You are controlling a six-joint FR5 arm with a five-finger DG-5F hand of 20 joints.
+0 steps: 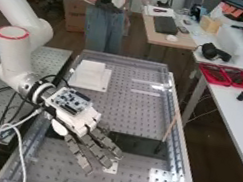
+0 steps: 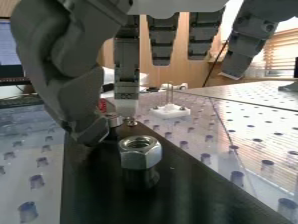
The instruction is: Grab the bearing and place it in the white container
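My fingers [image 1: 98, 152] are nearly straight and spread apart, except the one nearest my thumb, which is bent down towards it, and my thumb bends a little across from them. They hang over a long black strip [image 1: 142, 146] on the surface [image 1: 57, 175] full of little holes. What looks like the bearing [image 2: 114, 119] sits on the strip, small, round and shiny, near the tips of my thumb and the closest finger. I can't tell if they touch it. A tiny metal piece [image 2: 131, 121] is just beside it. Closer to my palm than my fingertips, a big hex nut [image 2: 140, 153] lies flat with its hole facing up. Past my fingertips is a little white block with thin pins [image 2: 170, 110]. The white container [image 1: 89, 79] is well apart from my fingers, on the surface too.
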